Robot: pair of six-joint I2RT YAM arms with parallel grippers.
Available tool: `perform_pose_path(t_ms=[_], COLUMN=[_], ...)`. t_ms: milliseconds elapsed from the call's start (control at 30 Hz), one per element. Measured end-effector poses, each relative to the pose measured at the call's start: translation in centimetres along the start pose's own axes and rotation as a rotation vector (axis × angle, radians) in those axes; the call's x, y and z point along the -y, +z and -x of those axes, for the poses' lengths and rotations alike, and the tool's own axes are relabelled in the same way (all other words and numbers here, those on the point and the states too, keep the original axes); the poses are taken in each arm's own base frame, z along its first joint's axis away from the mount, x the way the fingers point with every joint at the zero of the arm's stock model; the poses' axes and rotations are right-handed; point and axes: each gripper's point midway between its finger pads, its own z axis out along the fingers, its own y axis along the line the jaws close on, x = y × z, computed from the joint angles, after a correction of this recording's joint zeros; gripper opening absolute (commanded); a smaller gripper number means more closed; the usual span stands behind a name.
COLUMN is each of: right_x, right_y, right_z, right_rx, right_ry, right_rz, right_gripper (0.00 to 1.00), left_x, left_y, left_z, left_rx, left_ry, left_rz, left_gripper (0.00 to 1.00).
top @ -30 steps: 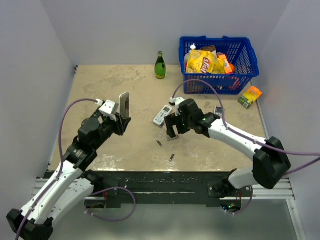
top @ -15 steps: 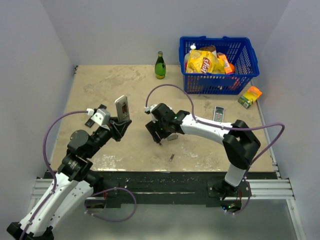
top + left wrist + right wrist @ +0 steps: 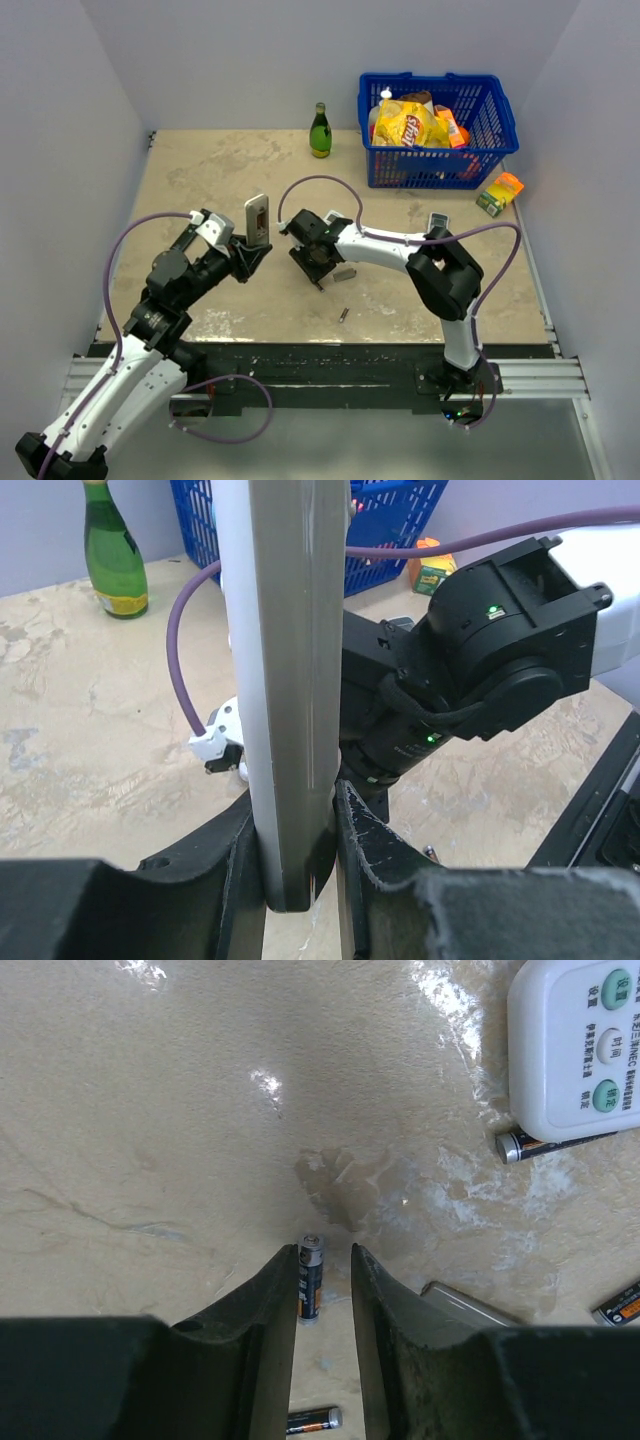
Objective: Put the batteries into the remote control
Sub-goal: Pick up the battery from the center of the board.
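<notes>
Right hand (image 3: 322, 1265) set astride a battery (image 3: 311, 1280), jaws narrowly parted.
Remote control (image 3: 290, 680) is clamped upright by the left hand (image 3: 300, 825); a second battery (image 3: 310, 1420) is seen at 6 o'clock.

Right arm: swung left across the tabletop (image 3: 200, 170), elbow folded in from the right edge toward centre. It now lies over the white remote (image 3: 585, 1045) that showed clear beside it a second ago.

Right hand (image 3: 318, 1253): dropped low over one battery (image 3: 311, 1278). Jaws narrowed from wide to a slim gap on either side of it, not touching it.

Left hand (image 3: 252, 252): carried the remote control (image 3: 257, 219) slightly right, nearer the right hand.
</notes>
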Motion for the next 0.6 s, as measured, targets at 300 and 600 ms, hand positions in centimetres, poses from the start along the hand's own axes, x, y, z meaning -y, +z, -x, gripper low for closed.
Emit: perform_pose_path(t_ms=[300,600], right_x=[-0.29,-0.40], right_y=[0.12,0.46], right_z=[-0.04,-0.69], right_rx=[-0.020,-0.050], right_ry=[-0.015,-0.023], right_rz=[-0.001,-0.004], right_gripper=[0.18,0.18], left_x=[0.48,0.64], left_y=[0.32,0.44], left_z=[-0.21,-0.37], left_rx=[-0.010,-0.018], left_ry=[-0.007,-0.010], left_rz=[-0.035,-0.050], left_gripper=[0.00,0.00])
